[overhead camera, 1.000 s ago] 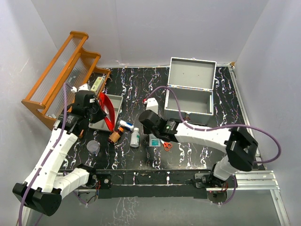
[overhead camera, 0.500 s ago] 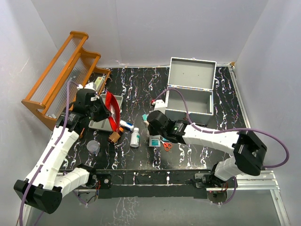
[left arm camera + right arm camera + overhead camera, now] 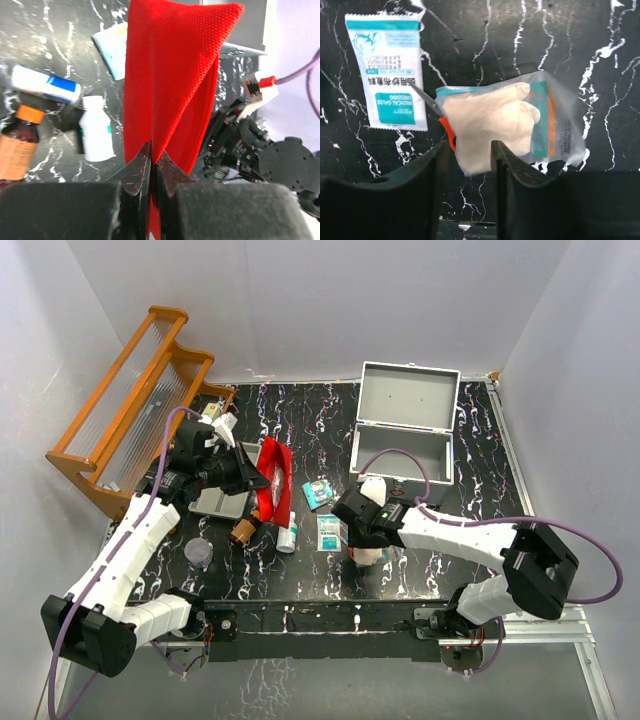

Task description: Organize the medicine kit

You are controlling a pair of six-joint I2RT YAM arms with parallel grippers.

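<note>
Near edge: right gripper (image 3: pixel 469 150), jaws apart astride one glove packet (image 3: pixel 495 120) lying on one pair of scissors (image 3: pixel 447 134). One dressing sachet (image 3: pixel 387 72) beside. One brown bottle (image 3: pixel 17 145), one white bottle (image 3: pixel 95 132). Left gripper (image 3: pixel 152 167) clamped on one red pouch (image 3: pixel 170 75). Medicine kit (image 3: pixel 405 435) far right, lid up, near the table (image 3: pixel 300 415) edge; bare top to its left.

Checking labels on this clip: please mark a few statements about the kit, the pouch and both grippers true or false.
1. The medicine kit has its lid open. True.
2. The left gripper is shut on the red pouch. True.
3. The red pouch lies inside the medicine kit. False: it hangs from the left gripper, left of the kit.
4. The right gripper grips the scissors. False: its jaws stand apart over the glove packet, which lies on the scissors.
</note>
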